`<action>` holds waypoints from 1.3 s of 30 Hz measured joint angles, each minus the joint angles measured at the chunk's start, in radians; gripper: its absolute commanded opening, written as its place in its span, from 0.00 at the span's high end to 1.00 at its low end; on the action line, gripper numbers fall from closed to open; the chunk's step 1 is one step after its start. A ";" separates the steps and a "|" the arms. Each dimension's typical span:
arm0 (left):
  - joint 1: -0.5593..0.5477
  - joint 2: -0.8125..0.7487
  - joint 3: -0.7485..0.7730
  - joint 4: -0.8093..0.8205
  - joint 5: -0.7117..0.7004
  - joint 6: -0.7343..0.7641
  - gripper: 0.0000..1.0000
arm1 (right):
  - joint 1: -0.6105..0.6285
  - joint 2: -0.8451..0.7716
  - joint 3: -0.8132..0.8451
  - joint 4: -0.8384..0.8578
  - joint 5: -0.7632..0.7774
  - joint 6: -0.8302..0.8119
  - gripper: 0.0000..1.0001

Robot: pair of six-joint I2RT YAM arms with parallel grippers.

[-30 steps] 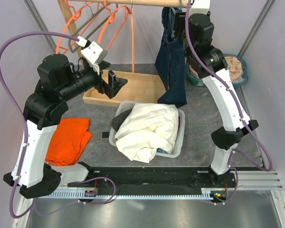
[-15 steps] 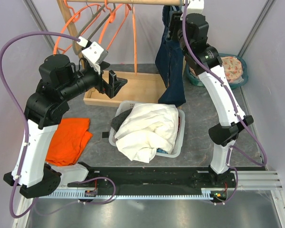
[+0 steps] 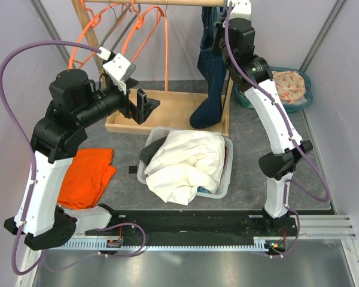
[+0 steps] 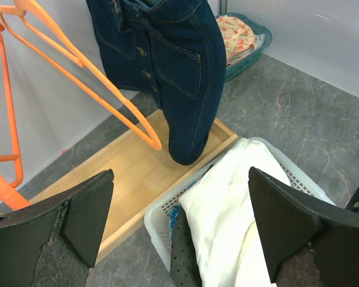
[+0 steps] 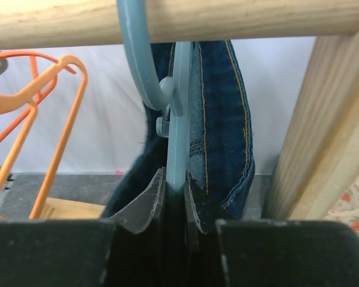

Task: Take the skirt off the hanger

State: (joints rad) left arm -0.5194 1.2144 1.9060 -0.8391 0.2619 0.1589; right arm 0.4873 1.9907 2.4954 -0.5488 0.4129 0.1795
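Looking at a dark denim skirt [image 3: 213,81] hung on a pale blue hanger [image 5: 178,107], hooked over the wooden rod [image 5: 239,18] at the back right, with the hem dangling above the wooden tray [image 4: 122,164]. Got the right gripper [image 5: 175,182] up there pinching the hanger's neck just under the hook, fingers pressed onto the plastic from both sides. Can see the left gripper [image 4: 179,197] spread wide with nothing in it, hovering above the laundry basket [image 4: 157,220] and facing the skirt from well apart. Going by the drape, probably dealing with fairly heavy, floppy denim: not slippery, not fragile, grippy enough for a firm pinch, but no stiffness to push against, so expect sagging and swinging once tugged. Best to grab high, I'd say, near the waistband or those thick stitched seams by the pockets, not down at the rounded hem, where pulling likely just stretches the fabric and drags the hanger along. Can't tell from here whether clipped on or just folded over the bar, so worth going gently at first. Makes sense to brace the hanger with the right and peel with the left.
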 measured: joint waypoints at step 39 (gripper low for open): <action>0.011 0.028 0.113 0.045 0.145 -0.143 0.00 | 0.010 -0.844 -0.474 -0.400 -0.686 -0.056 1.00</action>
State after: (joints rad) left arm -0.5079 1.2427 2.0190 -0.7944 0.4072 0.0154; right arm 0.4976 1.1469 2.0212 -0.9485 -0.2733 0.1238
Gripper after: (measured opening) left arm 0.993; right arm 0.186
